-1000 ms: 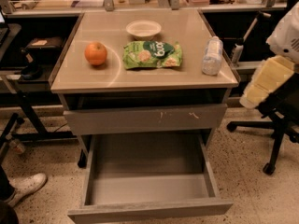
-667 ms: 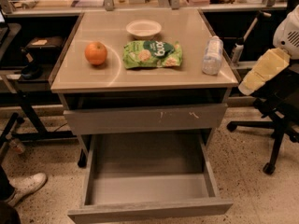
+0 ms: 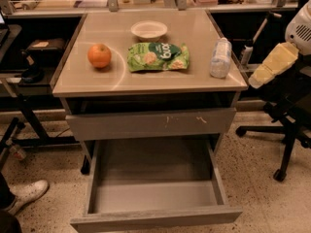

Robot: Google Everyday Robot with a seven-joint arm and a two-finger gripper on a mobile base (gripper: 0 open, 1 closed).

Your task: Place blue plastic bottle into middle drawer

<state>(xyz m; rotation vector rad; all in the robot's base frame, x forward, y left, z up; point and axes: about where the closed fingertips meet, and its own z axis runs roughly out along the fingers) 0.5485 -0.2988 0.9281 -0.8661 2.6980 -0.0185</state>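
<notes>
Status: task not started as far as handling goes. The blue plastic bottle (image 3: 221, 57) sits on the cabinet top (image 3: 146, 84) near the right edge, touched by nothing. The middle drawer (image 3: 155, 171) is already pulled out wide at the bottom of the cabinet, its grey floor bare and its low side walls in plain view, so no opening step looks needed. Above it, the scratched drawer front (image 3: 150, 123) is shut. The gripper (image 3: 272, 64), a pale yellow piece below the white arm housing, hangs off the right side of the cabinet, just beyond the table edge and beside the bottle but apart from it; whether it is spread or pressed together cannot be told from this angle. Left to do, by my judgement: reach in to the bottle, grasp it, carry it forward and down past the tabletop edge, and release it in the drawer. Bottle appearance: small, clear with a faint blue tint, ribbed sides, pale cap at the far end; whether it stands or lies I cannot tell. Its neighbours are the green snack bag (image 3: 158, 57) to its left with a gap between, the orange (image 3: 99, 56) farther left, and the white bowl (image 3: 149, 30) behind.
</notes>
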